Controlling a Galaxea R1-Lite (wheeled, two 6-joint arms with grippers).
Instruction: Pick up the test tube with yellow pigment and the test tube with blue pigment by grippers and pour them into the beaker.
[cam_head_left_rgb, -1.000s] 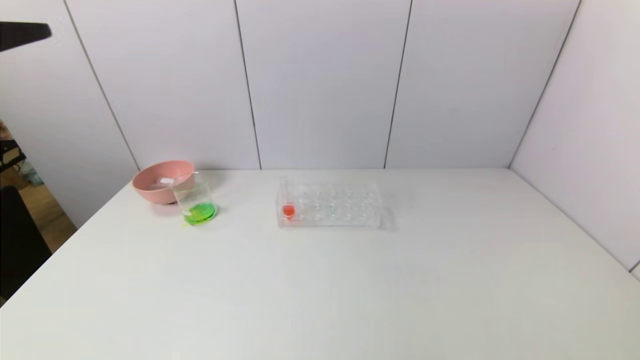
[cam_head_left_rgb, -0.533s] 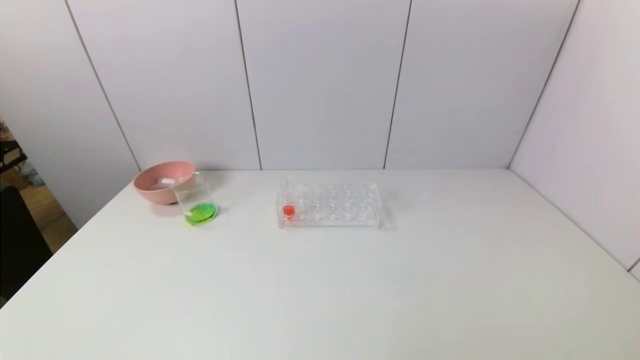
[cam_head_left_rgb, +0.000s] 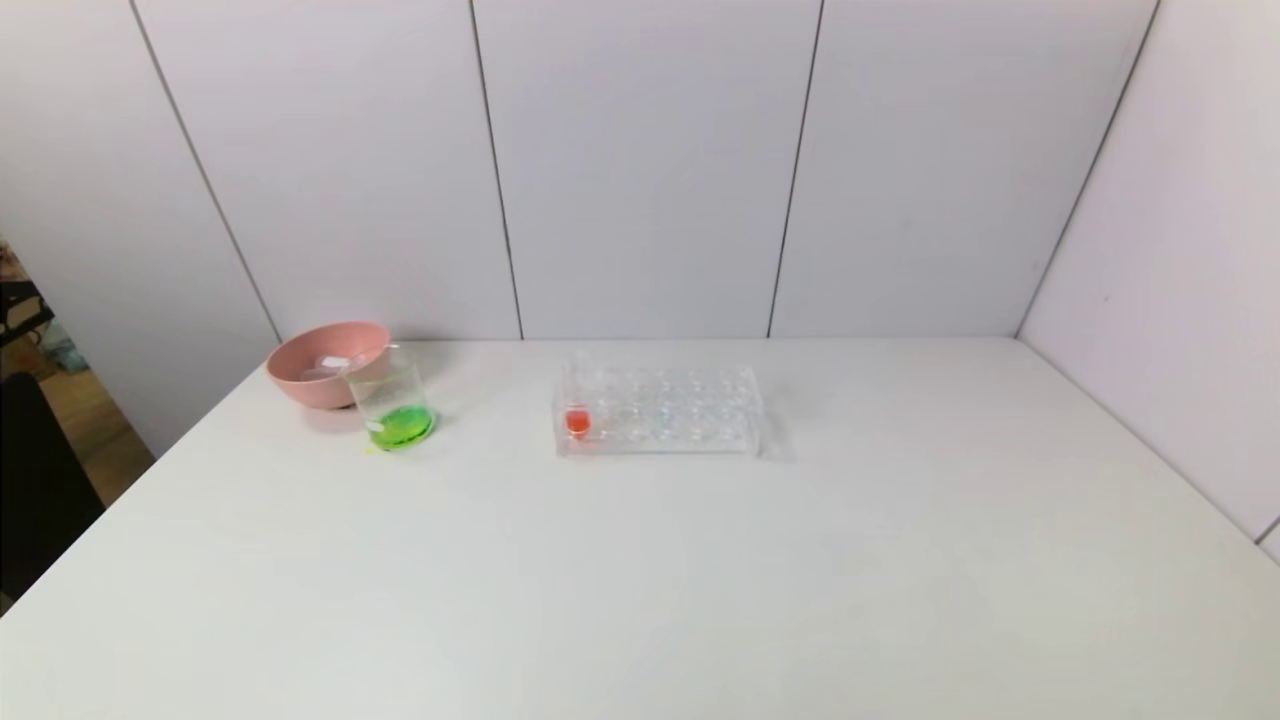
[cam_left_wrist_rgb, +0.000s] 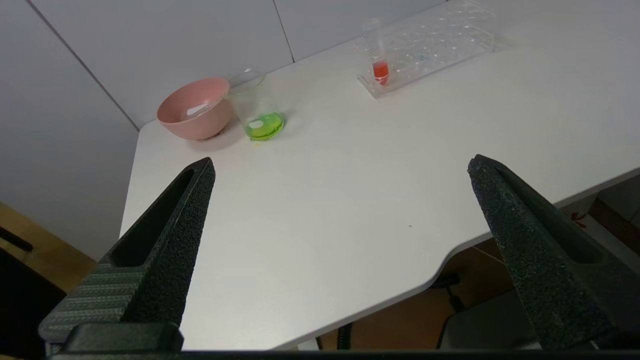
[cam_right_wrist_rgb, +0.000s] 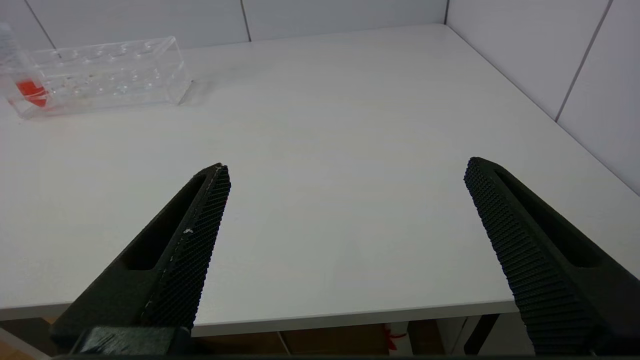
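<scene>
The beaker stands at the table's back left, touching the pink bowl, with green liquid in its bottom; the left wrist view also shows the beaker. No test tube with yellow pigment or with blue pigment shows in any view. My left gripper hangs open and empty over the table's near left edge, far from the beaker. The right gripper hangs open and empty over the near right edge. Neither gripper shows in the head view.
A pink bowl with something pale and clear inside sits behind the beaker. A clear tube rack stands mid-table at the back, holding one tube of red-orange liquid at its left end. The white table meets walls behind and right.
A dark piece of arm at the head view's upper left corner one second ago has gone out of the picture. The beaker, bowl and rack have not moved.
</scene>
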